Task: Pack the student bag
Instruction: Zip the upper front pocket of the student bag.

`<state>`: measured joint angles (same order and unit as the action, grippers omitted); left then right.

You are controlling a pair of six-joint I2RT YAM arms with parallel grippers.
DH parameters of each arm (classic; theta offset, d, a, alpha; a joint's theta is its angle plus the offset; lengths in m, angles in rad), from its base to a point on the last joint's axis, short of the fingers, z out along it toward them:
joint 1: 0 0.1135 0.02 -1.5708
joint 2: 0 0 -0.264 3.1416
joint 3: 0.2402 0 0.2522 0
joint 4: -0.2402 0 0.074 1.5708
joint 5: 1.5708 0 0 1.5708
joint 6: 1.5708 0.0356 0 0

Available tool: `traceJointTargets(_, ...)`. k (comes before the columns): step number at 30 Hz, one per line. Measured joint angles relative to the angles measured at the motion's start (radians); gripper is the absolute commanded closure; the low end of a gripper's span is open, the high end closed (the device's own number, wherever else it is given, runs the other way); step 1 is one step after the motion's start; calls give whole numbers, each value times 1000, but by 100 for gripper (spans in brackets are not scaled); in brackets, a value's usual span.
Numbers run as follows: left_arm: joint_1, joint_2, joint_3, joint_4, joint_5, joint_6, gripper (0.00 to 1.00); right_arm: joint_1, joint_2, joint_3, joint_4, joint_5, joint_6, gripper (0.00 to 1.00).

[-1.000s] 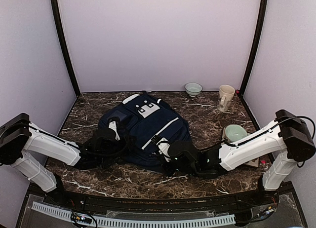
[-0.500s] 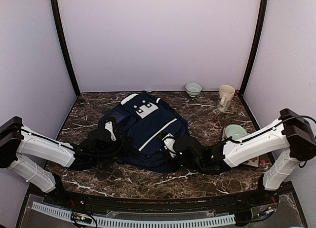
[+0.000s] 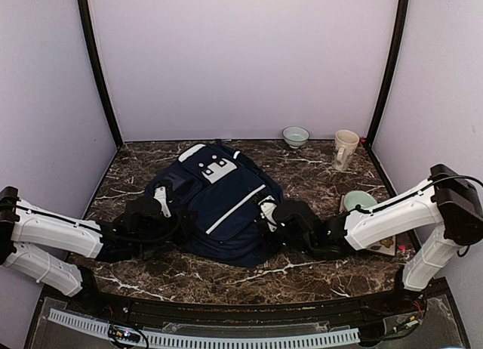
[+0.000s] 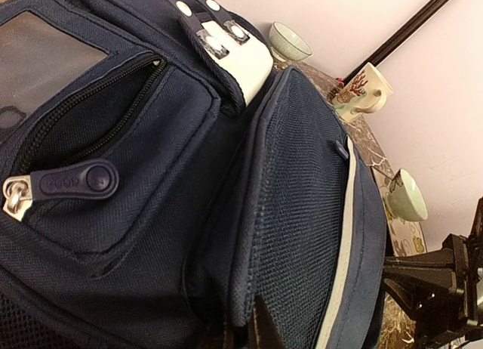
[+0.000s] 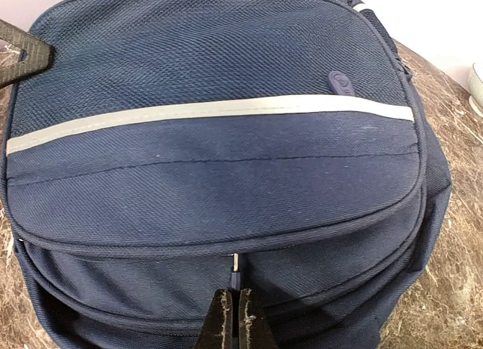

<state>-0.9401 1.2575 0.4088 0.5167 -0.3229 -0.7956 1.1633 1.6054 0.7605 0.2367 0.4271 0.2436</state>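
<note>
At student bag (image 5: 211, 160) edge, right gripper (image 5: 234, 300)

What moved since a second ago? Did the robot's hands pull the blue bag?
Yes. The student bag slid and turned a little to the left. The left gripper drew back leftward. The right gripper moved right and away from the arm bases. Both look pinched shut on the bag, and nothing was let go. The far bowl, near bowl and mug stayed put.

Left hand (image 4: 243, 325) and right hand (image 5: 233, 298) are pinched closed, arms low.
</note>
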Motion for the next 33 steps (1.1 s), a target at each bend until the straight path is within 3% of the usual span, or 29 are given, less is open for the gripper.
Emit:
traceJointTargets(15, 0, -135, -3, -202, -19, 85, 100, -5, -30, -10, -4, -137, -1, 100)
traceJointTargets(21, 0, -188, -3, -283, -31, 123, 84, 13, -10, 5, 0, -177, -3, 100)
traceJointTargets(29, 0, -242, 23, -362, -30, 250, 42, 19, 6, 12, 3, -180, -3, 100)
traceJointTargets(33, 0, -245, 59, -368, 10, 328, 35, 19, 6, 12, 3, -180, -3, 100)
